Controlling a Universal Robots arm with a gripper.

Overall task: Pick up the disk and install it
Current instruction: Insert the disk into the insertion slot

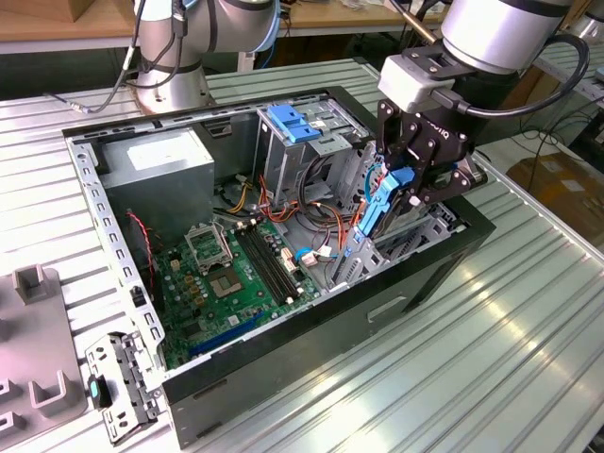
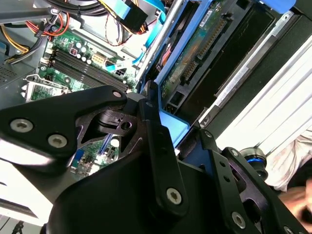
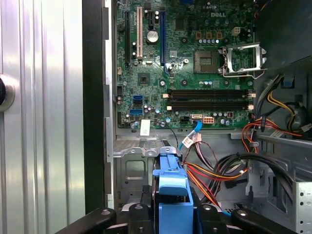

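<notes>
Exterior view gives you the clearest read: the gripper (image 1: 404, 193) hangs over the corner of the open computer case (image 1: 283, 354) towards the exterior view's right, and it is pinching the disk (image 1: 376, 215) by its bright blue carrier frame. You see the disk standing on edge and tilted, its upper end between the jaws and its lower end reaching down inside the case, just beside the tall metal drive cage (image 1: 311, 156) that carries a blue latch (image 1: 291, 123). Whether that lower end touches anything in the bay, you cannot tell.

In the second wrist view you look along the black fingers (image 2: 157, 141) clamped on either side of the blue frame, with the disk (image 2: 195, 53) showing its green circuit board face beyond them. In the first wrist view the blue frame of the disk (image 3: 170, 187) sits between the finger links, above the green motherboard (image 3: 195, 63) and a bundle of red, orange and black cables (image 3: 219, 170).

The case rests on a ribbed aluminium table (image 1: 500, 349).
</notes>
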